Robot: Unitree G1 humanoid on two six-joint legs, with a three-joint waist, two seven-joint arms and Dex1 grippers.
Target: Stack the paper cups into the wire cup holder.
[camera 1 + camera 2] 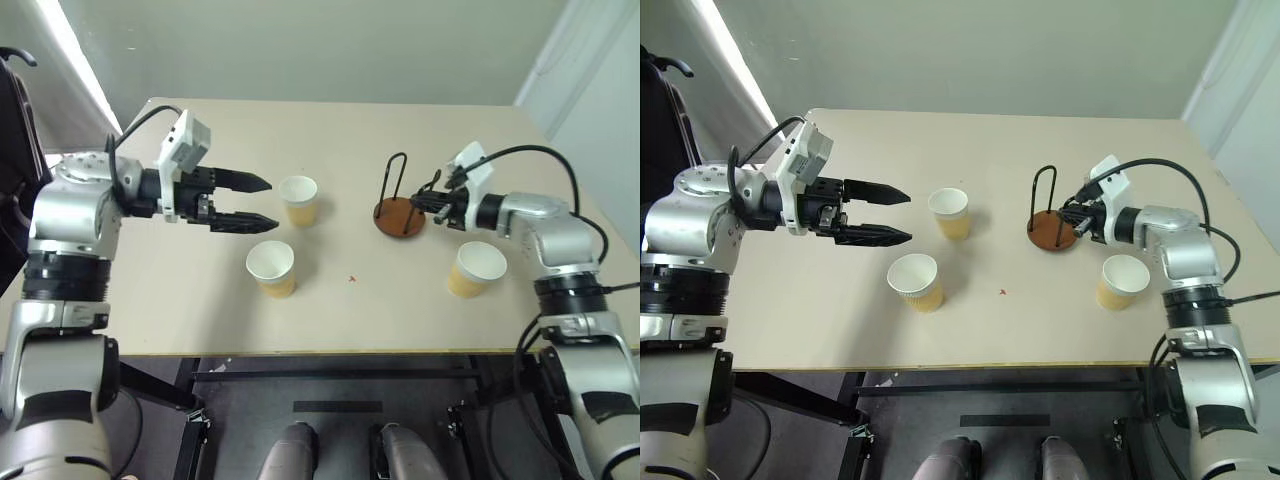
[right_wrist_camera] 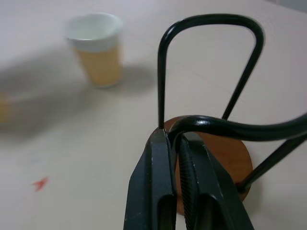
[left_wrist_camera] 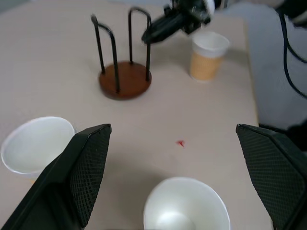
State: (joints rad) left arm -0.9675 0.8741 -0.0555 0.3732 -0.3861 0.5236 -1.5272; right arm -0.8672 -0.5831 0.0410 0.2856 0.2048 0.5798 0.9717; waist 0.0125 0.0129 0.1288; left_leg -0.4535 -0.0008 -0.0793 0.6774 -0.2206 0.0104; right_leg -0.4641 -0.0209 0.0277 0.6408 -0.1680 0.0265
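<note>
Three tan paper cups with white insides stand upright on the table: one far left of centre (image 1: 299,200), one nearer (image 1: 271,268), one at the right (image 1: 476,269). The wire cup holder (image 1: 399,217), a reddish-brown disc with two black wire loops, stands right of centre. My right gripper (image 2: 173,136) is shut on the nearer wire loop, near its top bend. My left gripper (image 1: 272,203) hangs open just left of the far cup, its fingers pointing right with nothing between them. The left wrist view looks past both left cups (image 3: 33,143) (image 3: 187,203) toward the holder (image 3: 125,79).
The beige table (image 1: 350,140) has open room at the back and in the middle front. A small red mark (image 1: 352,279) lies on the surface between the near cup and the right cup. The table's front edge runs close to the two nearer cups.
</note>
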